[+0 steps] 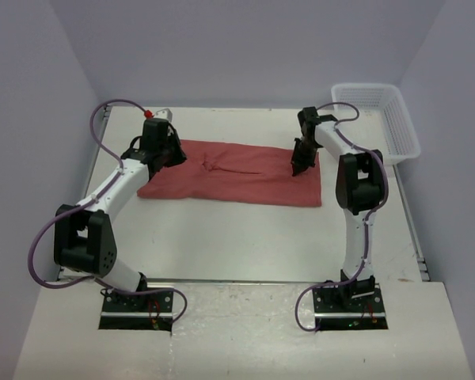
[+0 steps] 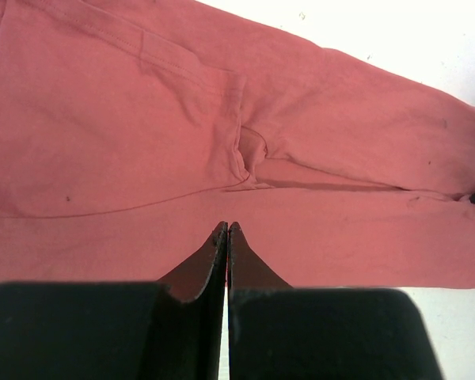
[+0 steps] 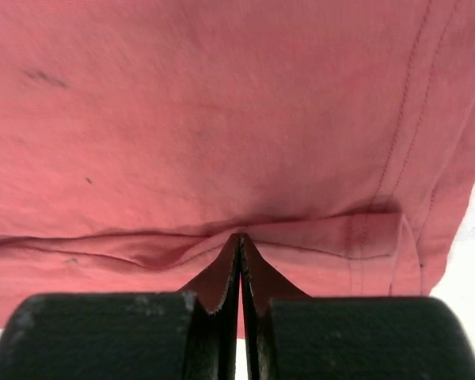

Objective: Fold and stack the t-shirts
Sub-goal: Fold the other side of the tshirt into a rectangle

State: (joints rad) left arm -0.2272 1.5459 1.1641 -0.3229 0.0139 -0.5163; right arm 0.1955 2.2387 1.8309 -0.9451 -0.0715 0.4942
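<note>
Saw a big white table point(image 1: 245, 237) first, under all the rest. Found one red t-shirt point(image 1: 237, 174) lying flat on it, a bit past the middle toward 12 o'clock. Looked like a long folded strip, with its long way running from 9 o'clock to 3 o'clock. Could not tell which end was the neck. Saw a sewn line running down the 3 o'clock side of the t-shirt point(image 3: 222, 119) in the right wrist view, and soft folds across the t-shirt point(image 2: 103, 134) in the left wrist view.

Saw the left arm point(image 1: 115, 190) reaching from 7 o'clock to the strip's 9 o'clock end, and the right arm point(image 1: 356, 206) reaching from 5 o'clock to its 3 o'clock end. Spotted a white mesh basket point(image 1: 400, 131) at 2 o'clock, apart from the cloth.

Found the left gripper point(image 2: 227, 226) squeezed tight, tips over the red cloth; could not tell if any cloth was caught. Found the right gripper point(image 3: 239, 236) squeezed tight too, with a small ridge of cloth bunched up at its tips.
</note>
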